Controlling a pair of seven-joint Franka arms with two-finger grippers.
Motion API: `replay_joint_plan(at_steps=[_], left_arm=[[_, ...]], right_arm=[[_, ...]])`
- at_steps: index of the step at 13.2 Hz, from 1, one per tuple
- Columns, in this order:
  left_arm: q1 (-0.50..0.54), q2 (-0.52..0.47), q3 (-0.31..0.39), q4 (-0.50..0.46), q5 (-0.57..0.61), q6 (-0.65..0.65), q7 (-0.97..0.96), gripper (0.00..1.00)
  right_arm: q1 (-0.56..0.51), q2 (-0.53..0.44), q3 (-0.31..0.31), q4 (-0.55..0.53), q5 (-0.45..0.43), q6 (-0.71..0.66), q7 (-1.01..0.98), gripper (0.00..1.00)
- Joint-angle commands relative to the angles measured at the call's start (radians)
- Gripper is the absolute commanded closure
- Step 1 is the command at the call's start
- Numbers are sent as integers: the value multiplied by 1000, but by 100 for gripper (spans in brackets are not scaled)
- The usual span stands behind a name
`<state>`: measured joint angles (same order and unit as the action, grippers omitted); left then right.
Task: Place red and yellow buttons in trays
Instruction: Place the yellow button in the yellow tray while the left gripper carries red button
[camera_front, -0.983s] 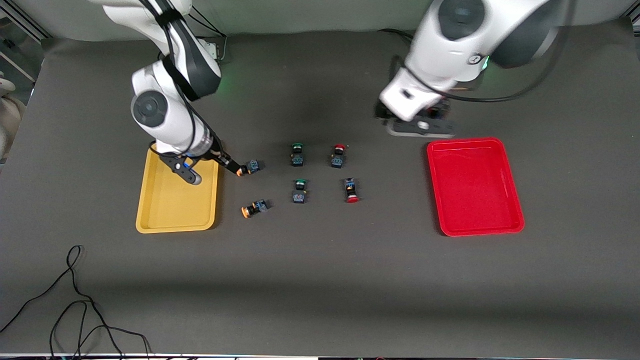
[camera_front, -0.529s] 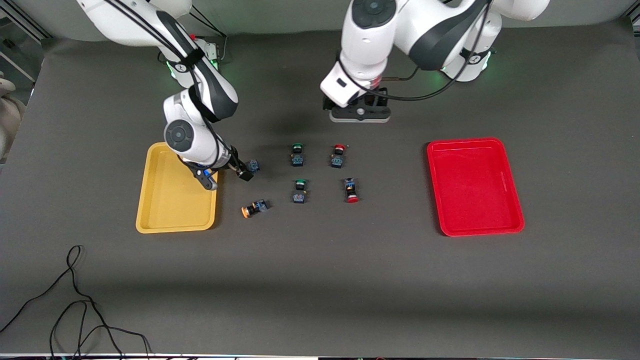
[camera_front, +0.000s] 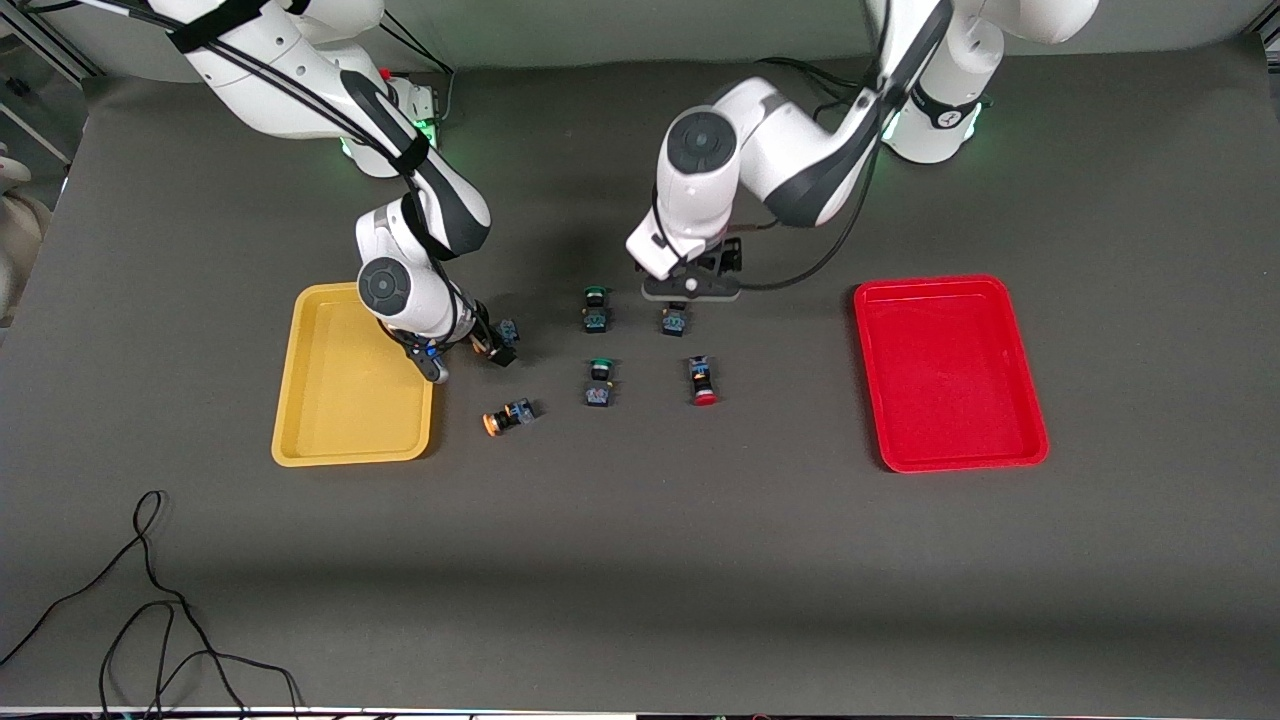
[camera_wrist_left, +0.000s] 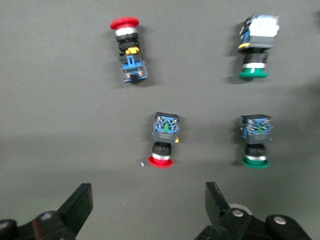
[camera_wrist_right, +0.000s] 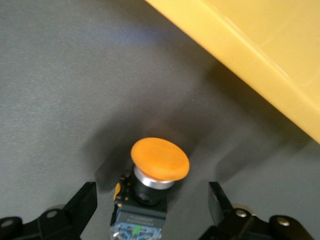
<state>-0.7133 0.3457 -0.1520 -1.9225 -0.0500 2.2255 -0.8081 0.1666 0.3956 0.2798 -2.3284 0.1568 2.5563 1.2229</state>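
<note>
My right gripper (camera_front: 492, 340) is open, with its fingers either side of a yellow button (camera_front: 507, 330) that lies beside the yellow tray (camera_front: 340, 400). The right wrist view shows that button (camera_wrist_right: 152, 182) between the open fingers, its cap toward the tray's rim (camera_wrist_right: 250, 55). My left gripper (camera_front: 688, 298) is open over a red button (camera_front: 675, 322), which shows in the left wrist view (camera_wrist_left: 164, 142) just ahead of the fingertips. A second yellow button (camera_front: 505, 417) and a second red button (camera_front: 703, 380) lie nearer the camera. The red tray (camera_front: 945, 370) holds nothing.
Two green-capped buttons (camera_front: 595, 308) (camera_front: 599, 383) lie between the yellow and red ones; both show in the left wrist view (camera_wrist_left: 255, 50) (camera_wrist_left: 256, 140). A black cable (camera_front: 150, 600) lies on the table near the camera, toward the right arm's end.
My left arm has swung from beside the red tray to the middle, over the red button. My right gripper has shifted from the yellow tray's edge onto the yellow button.
</note>
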Motion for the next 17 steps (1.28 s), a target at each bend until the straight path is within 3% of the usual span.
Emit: replay_joint_plan(at_steps=[1, 3, 5, 7, 10, 13, 14, 15, 16, 17], left_arm=[[-23, 93, 19, 5, 51, 83, -19, 0], [-20, 140, 25, 6, 61, 137, -19, 0], [-18, 171, 26, 6, 65, 175, -19, 0], [-23, 211, 26, 10, 67, 218, -20, 0], [-29, 246, 26, 13, 68, 243, -22, 0], [-29, 266, 26, 16, 68, 264, -22, 3], [-26, 265, 25, 16, 68, 263, -25, 31], [-23, 262, 25, 16, 67, 255, -52, 71], [-21, 259, 25, 19, 68, 250, -78, 89], [-20, 253, 25, 22, 67, 243, -85, 100]], right_arm=[[7, -12, -1, -8, 15, 18, 24, 23], [7, -15, -1, -8, 15, 19, 23, 49], [5, -29, -1, -6, 15, 15, 23, 66], [4, -88, -2, -5, 15, -20, 15, 71], [-13, -283, -34, 6, 15, -239, -78, 71], [-12, -437, -193, -3, 17, -402, -351, 71], [-12, -449, -255, -6, 17, -425, -434, 71], [-12, -451, -302, -8, 17, -442, -526, 71], [-12, -446, -341, -17, 17, -446, -590, 71], [-12, -439, -364, -55, 17, -418, -626, 71]])
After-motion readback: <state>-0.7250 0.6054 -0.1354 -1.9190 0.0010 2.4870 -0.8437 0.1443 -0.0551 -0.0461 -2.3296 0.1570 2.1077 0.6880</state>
